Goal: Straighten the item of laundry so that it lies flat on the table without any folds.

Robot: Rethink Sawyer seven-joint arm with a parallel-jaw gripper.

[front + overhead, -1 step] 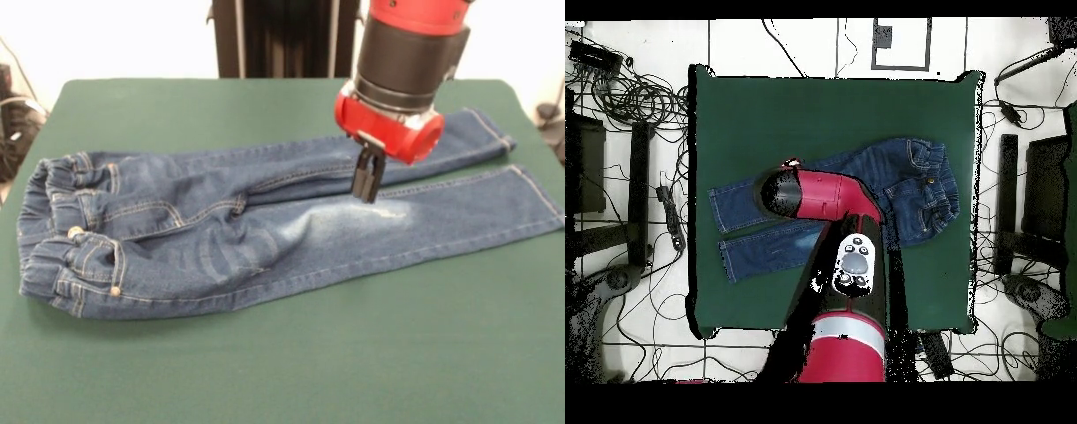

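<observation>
One pair of small blue jeans (221,234) lies on the green table (265,371), stretched sideways across it. Front view: waistband at picture left, bunched and gathered, with a metal button just visible on it; both legs run to picture right, cuffs near the table's right edge. Legs sit side by side, the farther one angling slightly away toward its cuff, so a narrow wedge of green shows between the two cuffs. Creases and a fold ridge around the crotch and upper thigh; a faded whitish patch on the nearer leg. The lower legs look mostly flat. Gripper (368,187) hangs from the red and black arm (406,71), pointing down over the seam between the two legs, roughly at knee level. Its dark tips look drawn close together, at or just above the denim; they are not pinching fabric, but cannot tell if they are touching it. Overhead view: jeans (905,190) sit mid-table, waistband toward picture right, legs to picture left; the arm (820,195) covers the middle of the legs and hides the gripper.
</observation>
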